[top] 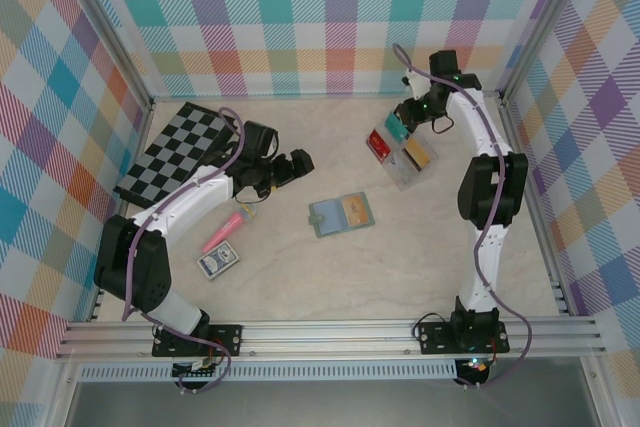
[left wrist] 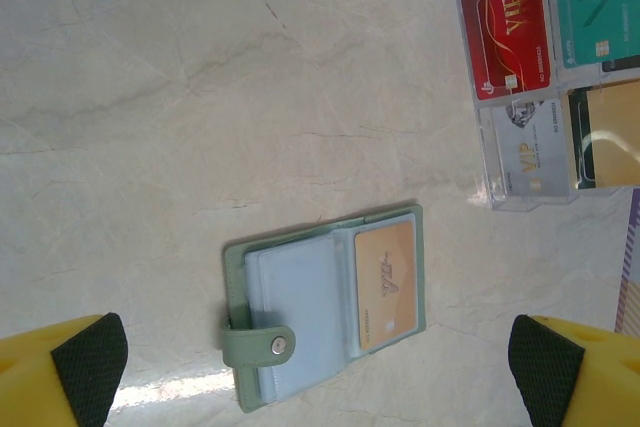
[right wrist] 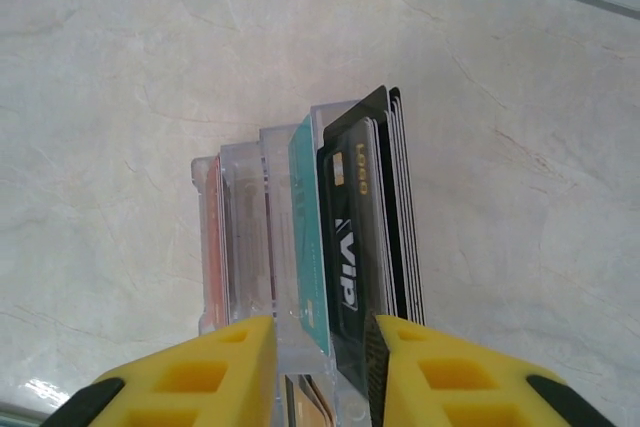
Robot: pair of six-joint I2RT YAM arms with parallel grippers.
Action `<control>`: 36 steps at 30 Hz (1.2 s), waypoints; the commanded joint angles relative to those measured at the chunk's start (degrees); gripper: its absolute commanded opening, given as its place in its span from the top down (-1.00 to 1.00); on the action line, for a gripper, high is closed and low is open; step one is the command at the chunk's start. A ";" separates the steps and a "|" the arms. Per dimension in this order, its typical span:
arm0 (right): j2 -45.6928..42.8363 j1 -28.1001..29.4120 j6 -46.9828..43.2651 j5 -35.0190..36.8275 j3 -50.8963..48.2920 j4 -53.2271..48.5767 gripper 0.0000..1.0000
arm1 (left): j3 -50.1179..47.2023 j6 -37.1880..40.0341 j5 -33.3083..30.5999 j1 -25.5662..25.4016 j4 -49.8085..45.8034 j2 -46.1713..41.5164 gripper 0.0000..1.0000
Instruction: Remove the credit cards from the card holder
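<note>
Top external: set high and behind, angled down, the whole table [top: 420,277] taken in from afar. Left wrist: held well above the table, aimed down at a slant at the card holder [left wrist: 325,312] and clear tray [left wrist: 487,162]; both are also covered from the top. Right wrist: pressed close, the tray sighted end-on along its upright credit cards [right wrist: 350,247].
</note>
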 commanded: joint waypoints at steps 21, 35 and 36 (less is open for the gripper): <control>11.04 -0.21 5.36 0.86 15.94 -5.79 0.85 | 0.44 0.30 2.19 -0.28 -1.66 0.65 -1.00; 4.62 -0.20 9.62 2.07 15.69 -5.57 0.52 | -0.79 0.75 2.49 -0.58 -1.86 0.42 -1.00; 3.26 -0.20 10.63 2.77 15.37 -5.62 0.45 | -0.96 0.76 2.44 -0.66 -1.92 0.33 -1.00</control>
